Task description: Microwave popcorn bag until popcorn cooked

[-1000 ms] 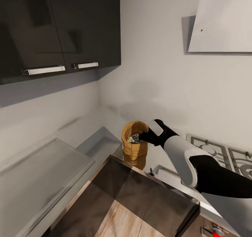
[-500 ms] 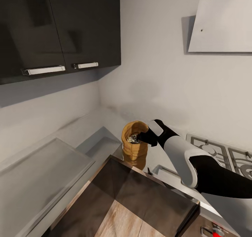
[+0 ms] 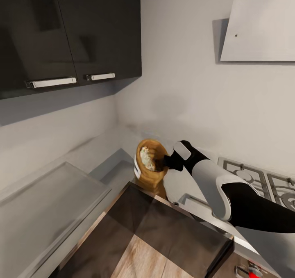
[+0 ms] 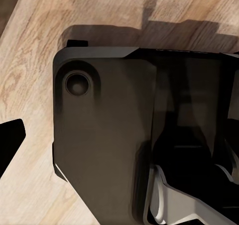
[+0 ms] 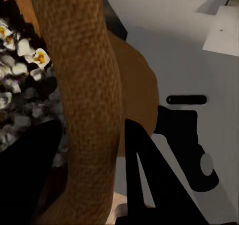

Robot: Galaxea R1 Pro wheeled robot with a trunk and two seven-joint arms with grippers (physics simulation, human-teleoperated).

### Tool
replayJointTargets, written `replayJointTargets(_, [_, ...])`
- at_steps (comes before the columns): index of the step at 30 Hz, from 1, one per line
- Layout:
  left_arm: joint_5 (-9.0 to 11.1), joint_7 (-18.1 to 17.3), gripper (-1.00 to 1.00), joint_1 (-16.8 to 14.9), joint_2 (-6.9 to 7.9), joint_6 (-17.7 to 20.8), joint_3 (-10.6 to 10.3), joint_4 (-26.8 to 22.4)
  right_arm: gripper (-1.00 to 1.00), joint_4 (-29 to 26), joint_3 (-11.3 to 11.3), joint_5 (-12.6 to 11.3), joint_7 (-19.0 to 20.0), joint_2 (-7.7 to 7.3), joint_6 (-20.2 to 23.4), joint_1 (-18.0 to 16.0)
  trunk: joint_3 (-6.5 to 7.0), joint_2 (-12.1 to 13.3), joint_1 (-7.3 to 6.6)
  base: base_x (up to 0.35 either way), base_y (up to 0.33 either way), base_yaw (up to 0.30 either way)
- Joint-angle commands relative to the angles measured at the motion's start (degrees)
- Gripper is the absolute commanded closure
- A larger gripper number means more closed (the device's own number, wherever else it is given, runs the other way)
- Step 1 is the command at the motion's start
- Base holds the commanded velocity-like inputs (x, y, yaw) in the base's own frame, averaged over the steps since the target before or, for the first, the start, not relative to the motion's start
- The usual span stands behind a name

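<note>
The bag [image 3: 150, 164] is pinched at its rolled rim by my right gripper [image 3: 167, 161], tipped over toward the corner with its mouth facing the camera, so I can see the popcorn [image 3: 146, 158] inside. Its base looks just clear of the table [image 3: 78, 187], near the back wall, left of the hob [image 3: 262, 183]. On the right wrist cam the rim [image 5: 84, 100] sits between the fingers [image 5: 149, 180], one inside the bag among the kernels [image 5: 25, 56], one outside. Black cabinets [image 3: 69, 32] hang above, white hood [image 3: 262, 23] to the right. Left wrist cam looks down at wood floor [image 4: 30, 60] and a dark base; can't tell what the left gripper is doing
</note>
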Motion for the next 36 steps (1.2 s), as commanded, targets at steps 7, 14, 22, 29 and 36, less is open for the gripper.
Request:
replayJointTargets(7, [-0.1,-0.3,-1.0,0.0,-0.02,0.1,0.5,0.0,1.0,-0.1,0.1,-0.6,-0.5,0.01,0.1,0.0,-0.13,-0.1,0.03,0.0,0.0,0.0])
replayJointTargets(14, [-0.1,-0.3,-1.0,0.0,-0.02,0.1,0.5,0.0,1.0,-0.1,0.1,-0.6,-0.5,0.01,0.1,0.0,-0.13,-0.1,0.03,0.0,0.0,0.0])
replayJointTargets(22, [-0.1,-0.3,-1.0,0.0,-0.02,0.1,0.5,0.0,1.0,-5.6,-0.6,-0.7,-1.5,0.01,5.9,-2.5,-0.13,-0.1,0.03,0.0,0.0,0.0])
replayJointTargets(29, [-0.1,-0.3,-1.0,0.0,-0.02,0.1,0.5,0.0,1.0,-18.0,-1.0,-4.3,-12.2,0.01,12.7,-3.6,-0.13,-0.1,0.03,0.0,0.0,0.0])
replayJointTargets(36, [0.0,-0.3,-1.0,0.0,-0.02,0.1,0.6,0.0,1.0,-18.5,-1.0,-5.4,-13.7,0.01,13.2,-3.8,-0.13,-0.1,0.03,0.0,0.0,0.0])
